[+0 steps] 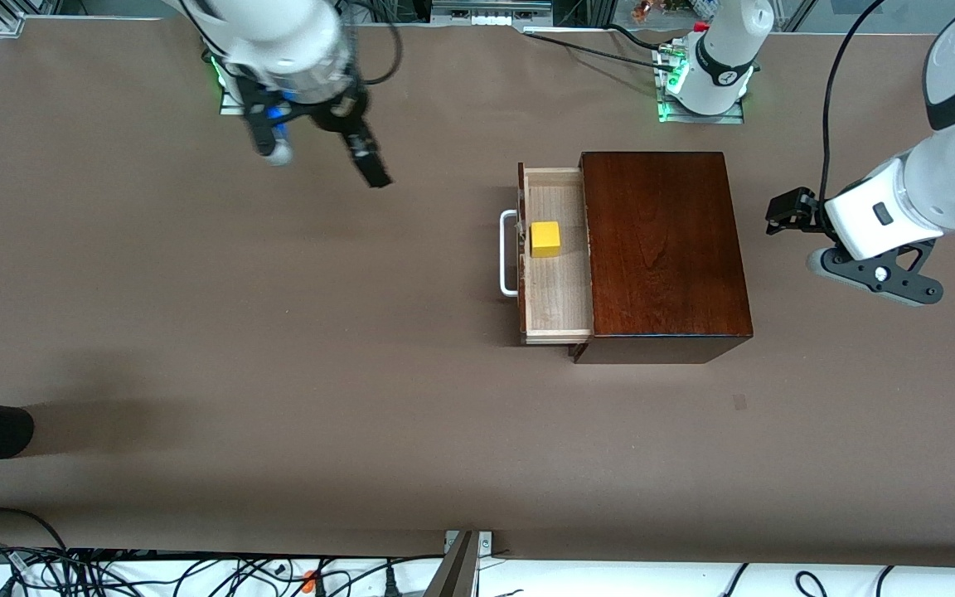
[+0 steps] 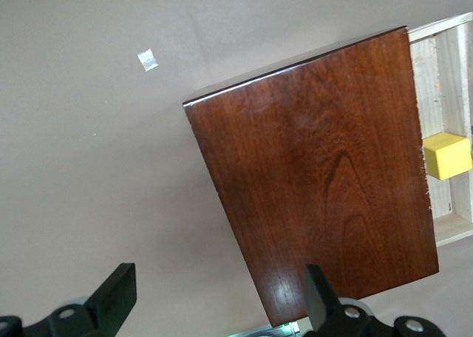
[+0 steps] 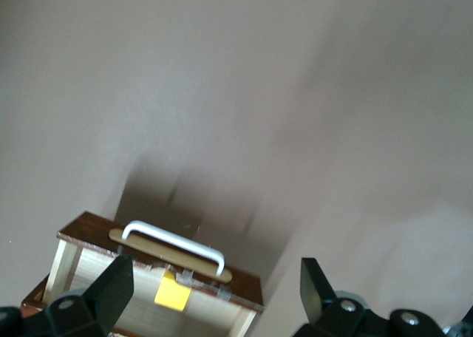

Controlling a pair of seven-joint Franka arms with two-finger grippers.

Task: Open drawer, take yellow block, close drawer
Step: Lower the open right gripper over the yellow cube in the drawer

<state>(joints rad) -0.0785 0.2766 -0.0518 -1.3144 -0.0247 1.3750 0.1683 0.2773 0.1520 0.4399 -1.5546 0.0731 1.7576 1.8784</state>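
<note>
Yellow block in the pulled-out drawer, well apart from both grippers' spread, empty jaws.

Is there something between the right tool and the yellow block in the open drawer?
Nothing visible: the yellow block lies uncovered in the open drawer, and the open right tool hangs over bare table.

Right end effector motion-blurred in front view; drawer cut off by left wrist pic edge.

Brown table; black cables along near edge.
</note>
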